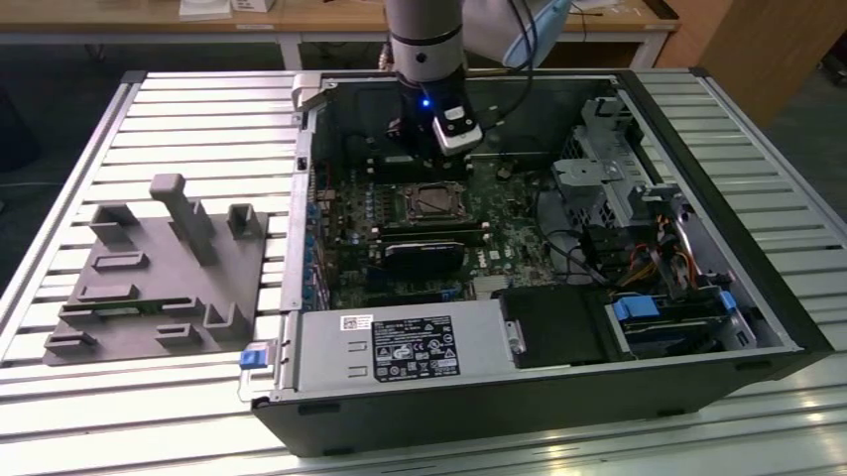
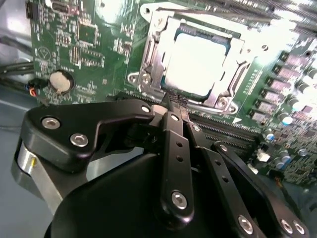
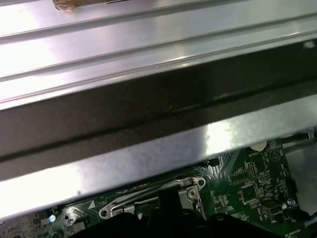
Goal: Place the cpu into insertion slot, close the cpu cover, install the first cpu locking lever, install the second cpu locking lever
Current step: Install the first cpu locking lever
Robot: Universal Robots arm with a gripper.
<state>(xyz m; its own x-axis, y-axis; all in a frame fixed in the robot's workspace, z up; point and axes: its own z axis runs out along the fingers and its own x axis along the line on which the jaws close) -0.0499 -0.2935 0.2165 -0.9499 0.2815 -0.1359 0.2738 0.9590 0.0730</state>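
Slatted metal table (image 1: 159, 109) carried the open computer case (image 1: 741, 297); our gripper (image 2: 173, 101), fingers pressed together empty, hung beside the cpu (image 2: 198, 62).

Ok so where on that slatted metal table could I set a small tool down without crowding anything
Bare slats of the slatted metal table lie beyond the grey plastic fixture block, up to the open black computer case, and along the near edge below the block. Inside the case it is crowded: the gripper hangs over the silver-framed cpu socket, with cables and drive bays alongside.
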